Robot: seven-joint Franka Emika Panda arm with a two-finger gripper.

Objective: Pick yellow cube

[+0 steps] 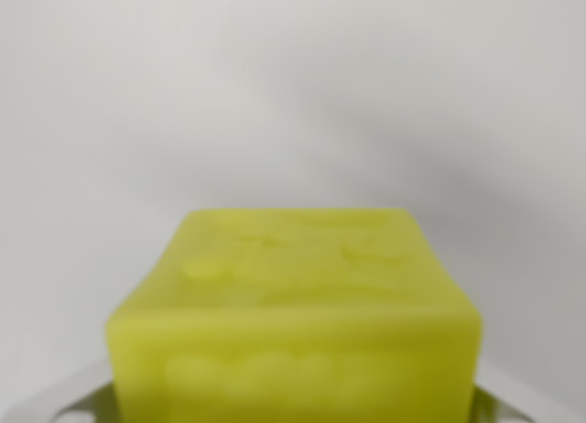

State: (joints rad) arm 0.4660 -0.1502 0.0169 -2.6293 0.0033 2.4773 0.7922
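The yellow cube [293, 304] fills the lower middle of the wrist view, very close and blurred, with raised shapes on its top and front faces. My gripper [293, 406] sits at the bottom edge. Only pale grey slivers of its fingers [64, 403] show, one against each lower side of the cube. The fingers look pressed to the cube's sides, so the gripper is shut on it. The cube's lower part and the fingertips are cut off by the frame.
A plain pale grey surface [137, 103] lies behind the cube. A soft dark shadow [421, 139] crosses it at the upper right.
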